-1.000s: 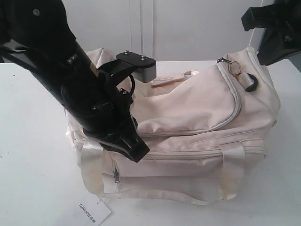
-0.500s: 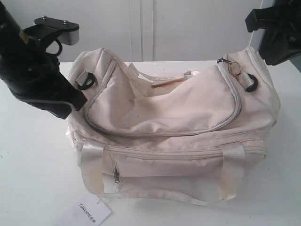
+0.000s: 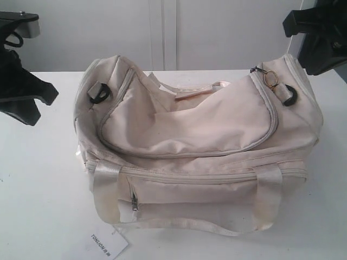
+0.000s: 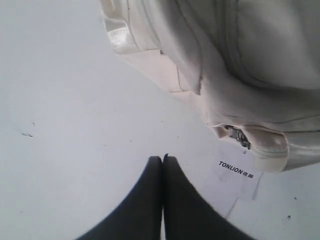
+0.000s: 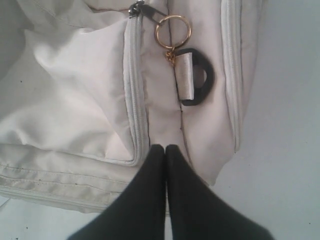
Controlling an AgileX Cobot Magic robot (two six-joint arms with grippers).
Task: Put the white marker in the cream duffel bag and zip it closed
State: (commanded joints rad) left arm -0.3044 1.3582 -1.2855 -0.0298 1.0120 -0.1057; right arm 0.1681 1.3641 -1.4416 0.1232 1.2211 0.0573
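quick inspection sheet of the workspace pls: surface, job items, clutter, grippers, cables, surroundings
surface: white table, a few small dark specks near the left arm
job's things: cream duffel bag lies on the table; top zip looks closed where it shows, gold ring pull at the right end; front pocket zipped; white marker not seen
clutter: paper tag printed TONLION, at the bag's front left corner
grippers: left gripper shut, empty, over bare table beside the bag; right gripper shut, empty, above the bag's right end near the ring pull
cables: short black loop at the left arm's wrist; none on the table
surroundings: white panelled wall behind
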